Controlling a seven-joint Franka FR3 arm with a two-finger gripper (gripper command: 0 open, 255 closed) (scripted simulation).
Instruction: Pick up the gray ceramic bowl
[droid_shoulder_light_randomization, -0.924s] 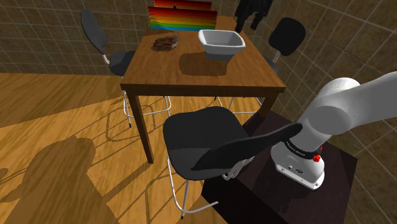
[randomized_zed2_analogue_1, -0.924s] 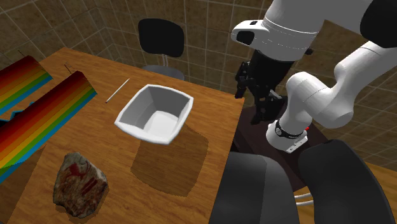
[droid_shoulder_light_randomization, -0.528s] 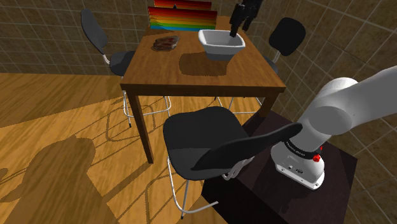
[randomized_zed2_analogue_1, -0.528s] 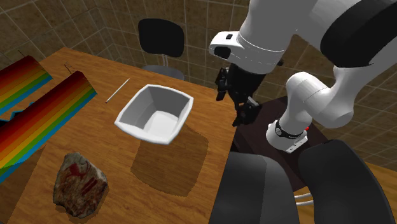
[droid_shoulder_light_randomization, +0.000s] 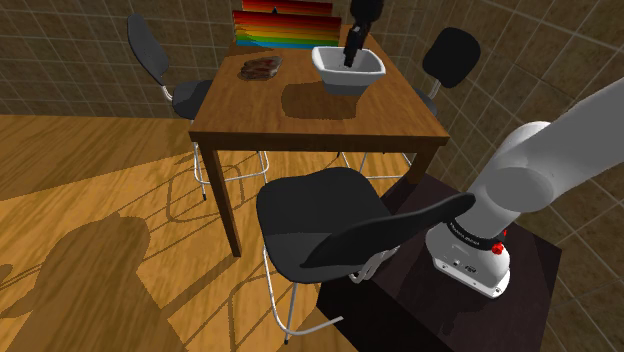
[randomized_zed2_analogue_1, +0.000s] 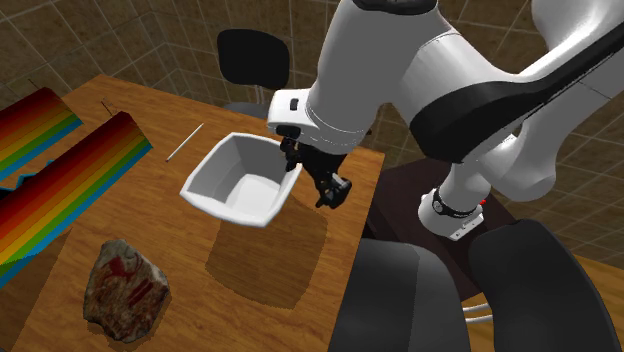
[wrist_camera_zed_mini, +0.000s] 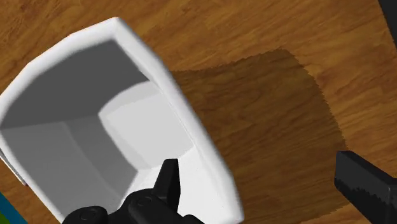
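The bowl (droid_shoulder_light_randomization: 348, 68) is white and squarish, with sloping walls, and stands upright near the far end of the wooden table (droid_shoulder_light_randomization: 310, 115). In the second exterior view the bowl (randomized_zed2_analogue_1: 243, 180) has my black gripper (randomized_zed2_analogue_1: 327, 186) hanging over the rim that faces the arm. My gripper (droid_shoulder_light_randomization: 351, 55) is open. In the wrist view one finger (wrist_camera_zed_mini: 168, 180) is above the inside of the bowl (wrist_camera_zed_mini: 95, 127) and the other finger (wrist_camera_zed_mini: 364, 181) is out over the table, so that wall of the bowl lies between them, untouched. The gripper (wrist_camera_zed_mini: 257, 168) holds nothing.
A rainbow-striped thing (droid_shoulder_light_randomization: 285, 25) stands at the table's far end, and a brown rock-like lump (randomized_zed2_analogue_1: 125, 285) lies beside the bowl. A thin stick (randomized_zed2_analogue_1: 185, 142) rests behind the bowl. Black chairs (droid_shoulder_light_randomization: 320, 225) (droid_shoulder_light_randomization: 160, 60) (droid_shoulder_light_randomization: 450, 55) surround the table.
The arm has swung in from beyond the table's edge to above the bowl's rim. The bowl has not moved.
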